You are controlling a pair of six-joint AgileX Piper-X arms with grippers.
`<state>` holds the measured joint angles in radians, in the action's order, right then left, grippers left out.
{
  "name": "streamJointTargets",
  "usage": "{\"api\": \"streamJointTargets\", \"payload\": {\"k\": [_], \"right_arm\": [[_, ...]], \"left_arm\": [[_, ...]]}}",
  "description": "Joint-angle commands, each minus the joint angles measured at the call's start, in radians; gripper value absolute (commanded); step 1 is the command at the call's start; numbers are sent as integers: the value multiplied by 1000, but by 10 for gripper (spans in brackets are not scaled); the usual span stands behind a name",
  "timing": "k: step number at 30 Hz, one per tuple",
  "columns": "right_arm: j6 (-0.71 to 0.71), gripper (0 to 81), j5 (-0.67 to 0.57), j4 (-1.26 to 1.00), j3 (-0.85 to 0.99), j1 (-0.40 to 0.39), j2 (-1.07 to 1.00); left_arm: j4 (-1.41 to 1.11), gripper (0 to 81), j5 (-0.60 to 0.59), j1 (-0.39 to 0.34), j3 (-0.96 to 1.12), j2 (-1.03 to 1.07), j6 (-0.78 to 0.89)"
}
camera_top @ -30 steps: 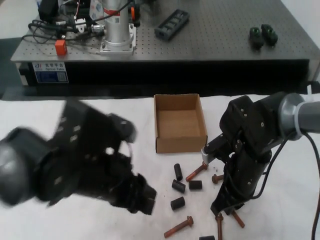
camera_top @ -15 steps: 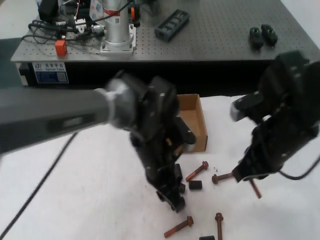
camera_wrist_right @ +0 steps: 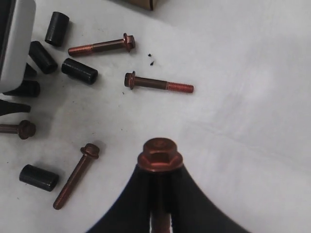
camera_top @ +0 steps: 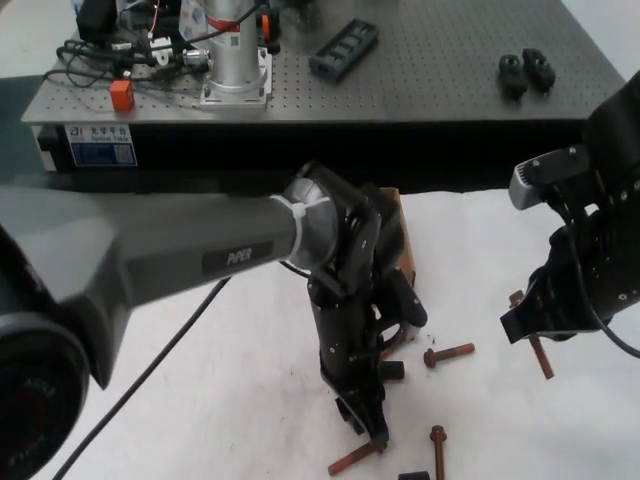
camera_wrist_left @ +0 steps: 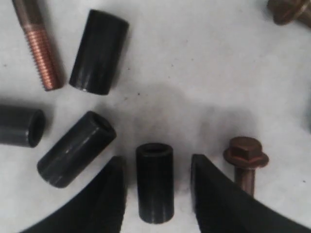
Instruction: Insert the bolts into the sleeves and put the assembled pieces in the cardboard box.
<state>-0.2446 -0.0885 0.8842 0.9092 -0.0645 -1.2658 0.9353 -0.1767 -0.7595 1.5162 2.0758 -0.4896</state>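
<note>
Step in hand, by my read: grab a sleeve with the left arm while the right holds a bolt ready; left end effector (camera_wrist_left: 156, 160) is down at the counter (camera_wrist_left: 204, 73), fingers apart and straddling one upright-lying black sleeve (camera_wrist_left: 154, 191), pads not yet touching it; right end effector (camera_wrist_right: 160, 194) is shut on a copper bolt (camera_wrist_right: 159, 155), gripped on the shank just under the hex head, raised off the counter to the right of the parts pile; cardboard box (camera_top: 406, 245) sits just far of the pile, partly hidden behind the left arm

To do it well: close squarely on the sleeve's mid-body, keep the fingers parallel to its sides; crowding is tight, a tilted sleeve (camera_wrist_left: 75, 148) lies just beside one finger and a loose bolt's head (camera_wrist_left: 245, 158) just beside the other, so pinch straight in with no sideways sweep or they get nudged; lift clear before turning; then present the open bore toward the bolt's free end, line up the axes first, push second; risk is a skewed grip that cocks the sleeve and jams the threads
</note>
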Motion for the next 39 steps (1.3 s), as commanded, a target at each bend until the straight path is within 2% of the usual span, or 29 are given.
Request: {"api": "streamJointTargets", "payload": {"k": [1,4,9,11,13,18,21,23,27,29,31,34,39], "right_arm": [[5,8,-19,1,1,5,14],[5,8,-19,1,1,5,14],[24,8,-23,-2,1,5,14],[28,8,-68,-19,1,5,17],[49,8,-166,-64,-2,5,24],[143,8,-297,-175,-1,5,29],[245,8,-411,-274,-7,-2,29],[387,8,-499,-432,-40,-29,39],[628,8,-503,-833,-137,-119,64],[762,8,-487,-1061,-187,-165,64],[837,8,-449,-1226,-221,-207,62],[862,8,-389,-1349,-245,-254,62],[858,8,-362,-1347,-245,-265,62]], "left_arm": [[16,298,29,-2,13,14,-13],[16,216,36,-2,13,20,-13],[9,0,32,-3,13,23,-13],[14,6,36,-3,17,23,-11],[14,6,48,-3,20,14,10],[6,6,121,24,8,-105,160],[-87,6,56,66,-77,-246,306],[-216,6,-24,90,-176,-366,392],[-493,6,-95,103,-418,-583,514],[-609,6,-156,103,-529,-666,515],[-732,6,-251,103,-617,-739,547],[-878,6,-282,103,-699,-809,649],[-941,6,-283,103,-742,-860,664]]}}
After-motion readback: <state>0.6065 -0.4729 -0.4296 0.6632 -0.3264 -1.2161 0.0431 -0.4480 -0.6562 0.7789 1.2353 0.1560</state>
